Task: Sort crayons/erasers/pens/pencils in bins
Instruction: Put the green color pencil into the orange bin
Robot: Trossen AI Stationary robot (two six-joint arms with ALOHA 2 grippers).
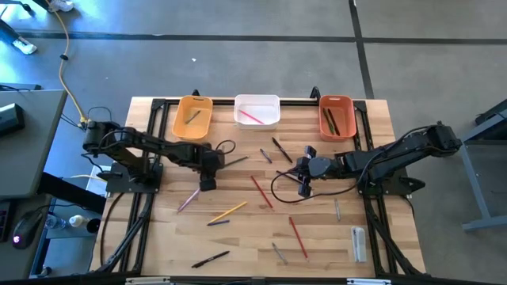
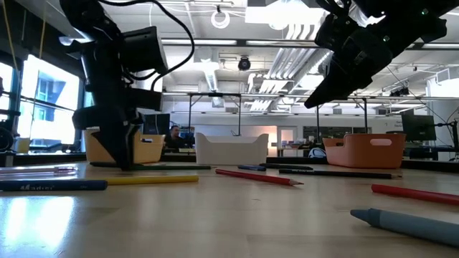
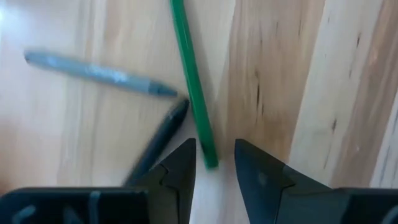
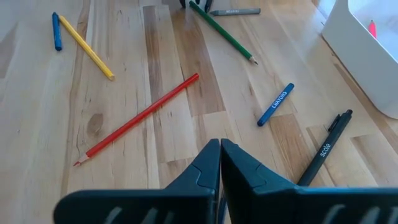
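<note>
The green pencil lies flat on the bench, a little to the left of the middle. Its end sits in the gap between the two fingers of the left hand. These fingers are spread and do not touch the pencil. Just beside the pencil lie a dark pen and a grey crayon.

The right hand hangs above the middle of the bench with its fingers pressed together, and it holds nothing. Under it and near it lie a red pencil, a blue crayon and a black pen. A yellow pencil is well apart from them.

At the far edge of the bench stand three bins in a row: the yellow bin on the left, the white bin in the middle with a pink pencil inside, and the orange bin on the right with dark sticks in it. More sticks are scattered over the near part of the bench, among them a second red pencil and another black pen.
</note>
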